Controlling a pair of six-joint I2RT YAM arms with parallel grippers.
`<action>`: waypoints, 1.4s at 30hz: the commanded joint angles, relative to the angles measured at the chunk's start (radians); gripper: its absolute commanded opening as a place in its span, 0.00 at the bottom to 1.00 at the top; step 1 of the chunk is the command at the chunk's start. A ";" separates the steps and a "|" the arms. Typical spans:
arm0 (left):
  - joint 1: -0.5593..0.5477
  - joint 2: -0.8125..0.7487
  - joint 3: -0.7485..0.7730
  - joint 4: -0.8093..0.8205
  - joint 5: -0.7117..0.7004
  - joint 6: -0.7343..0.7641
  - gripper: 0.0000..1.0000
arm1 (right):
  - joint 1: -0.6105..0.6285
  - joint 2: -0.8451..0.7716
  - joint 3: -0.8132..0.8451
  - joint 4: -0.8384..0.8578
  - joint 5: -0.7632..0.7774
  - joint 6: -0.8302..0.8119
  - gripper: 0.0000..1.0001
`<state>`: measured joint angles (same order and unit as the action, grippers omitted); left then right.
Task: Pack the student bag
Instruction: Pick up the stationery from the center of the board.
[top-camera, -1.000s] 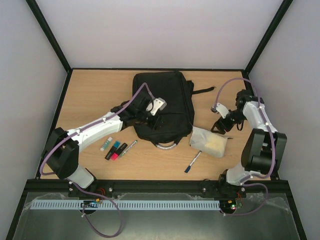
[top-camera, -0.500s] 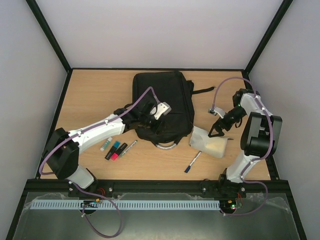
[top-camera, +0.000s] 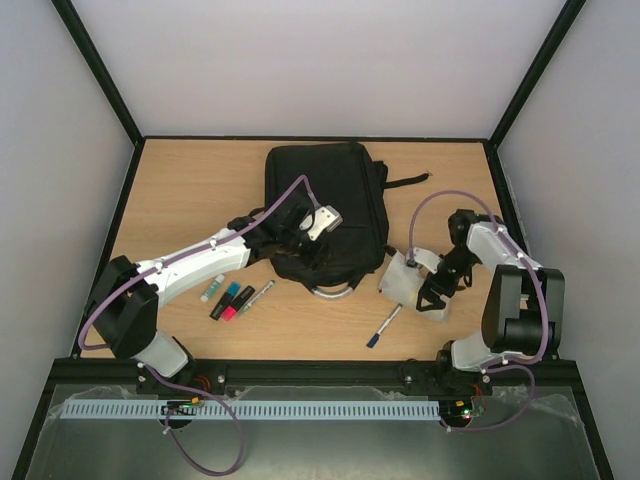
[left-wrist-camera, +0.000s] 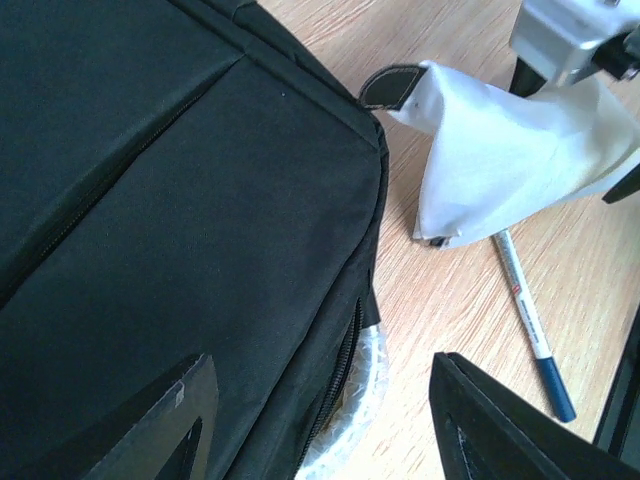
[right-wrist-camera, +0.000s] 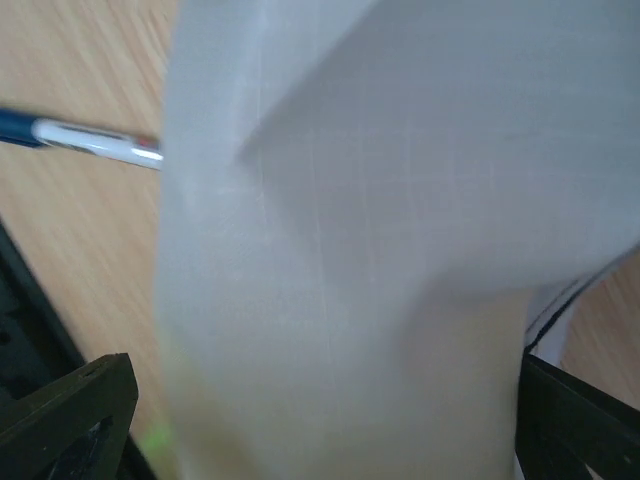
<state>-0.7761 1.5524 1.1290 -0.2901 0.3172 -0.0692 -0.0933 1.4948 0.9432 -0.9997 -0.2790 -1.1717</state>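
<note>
Starting with the left fingers: they stand apart, clamped on nothing, hanging low over the near right corner of the student bag. Black fabric runs under one finger and the bag's edge and bare worktop show under the other. Off to their left, near the arm's forearm, a few markers lie loose. The bag lies flat under and beyond these fingers. Its long axis runs from far to near, and the curved handle is at the near end, just below them. A zip shows along the side wall, but I cannot tell from here whether any compartment is open. To the right of the bag, and touching its corner in the left wrist view, sits a white pouch. The right fingers are spread wide and straddle it, with its cloth filling the gap between them. Whether the pads touch the cloth I cannot tell. A pen lies on the near side of them, slanted. As I judge it, the coming move turns on this: the bag lies to the left of the right fingers, just beyond the pouch, so once they close on the pouch it would travel leftward. The left arm is the nearer one to the bag and is placed to steady or open it.
</note>
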 joint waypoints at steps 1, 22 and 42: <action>-0.005 0.008 0.018 -0.052 -0.038 0.042 0.61 | 0.047 0.000 -0.107 0.141 0.103 0.055 0.99; -0.071 0.009 0.030 -0.125 -0.222 0.173 0.64 | 0.121 -0.339 -0.169 0.277 0.289 0.089 0.33; -0.226 0.180 -0.018 -0.047 -0.668 0.393 0.70 | 0.121 -0.457 -0.145 0.230 0.256 0.213 0.30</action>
<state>-0.9985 1.7161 1.1301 -0.3851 -0.2379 0.2676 0.0246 1.0664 0.7773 -0.7319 0.0025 -0.9859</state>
